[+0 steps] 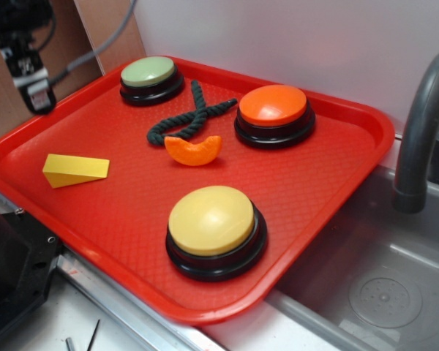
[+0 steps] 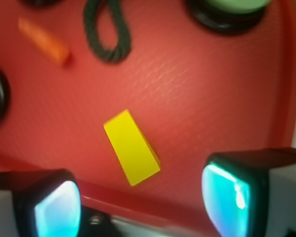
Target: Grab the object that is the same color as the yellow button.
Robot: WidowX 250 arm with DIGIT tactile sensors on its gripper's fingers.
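Observation:
The object, a small bright yellow wedge block (image 1: 74, 170), lies flat on the left part of the red tray (image 1: 314, 168). The yellow button (image 1: 212, 219), a mustard dome on a black base, sits near the tray's front edge. My gripper (image 1: 40, 101) hangs at the upper left, above the tray's left rim and clear of the wedge. In the wrist view the wedge (image 2: 132, 147) lies below and just ahead of my gripper (image 2: 143, 207), between the lines of the two fingers. The jaws stand wide open with nothing between them.
A pale green button (image 1: 148, 73) and an orange button (image 1: 273, 106) stand at the back of the tray. A dark green rope (image 1: 190, 113) and an orange crescent piece (image 1: 194, 150) lie between them. A grey sink (image 1: 380, 292) with a faucet (image 1: 424, 131) is on the right.

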